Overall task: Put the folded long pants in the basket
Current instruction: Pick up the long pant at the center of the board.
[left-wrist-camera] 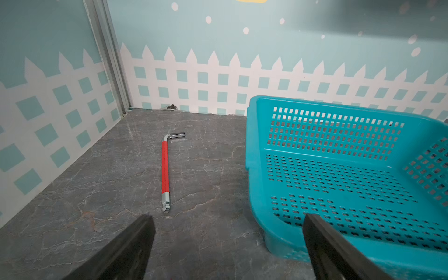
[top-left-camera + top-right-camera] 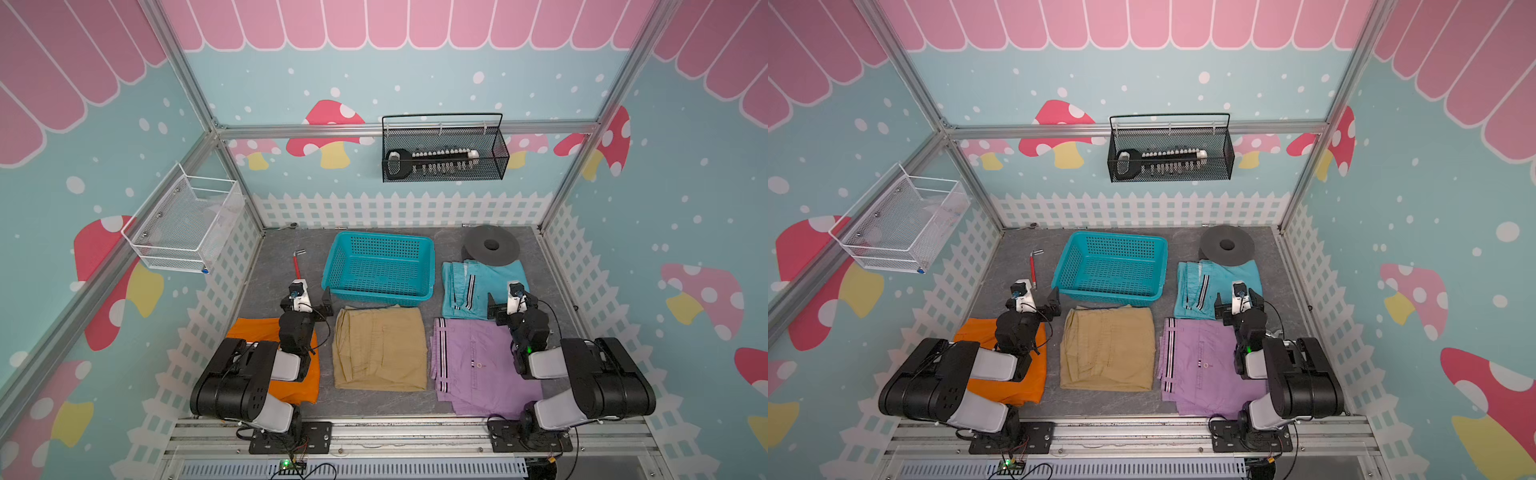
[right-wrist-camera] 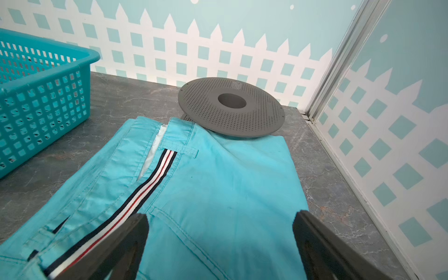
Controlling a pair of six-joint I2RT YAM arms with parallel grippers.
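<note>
The turquoise basket stands empty at the back middle of the table. Four folded long pants lie around it: tan just in front, orange partly under my left arm, lilac at front right, teal to the basket's right. My left gripper hangs open over bare table by the basket's near left corner. Above the teal pants my right gripper is open, holding nothing.
A red-handled hex key lies left of the basket. A grey perforated disc overlaps the teal pants' far edge. A black wire basket hangs on the back wall and a white mesh basket on the left wall.
</note>
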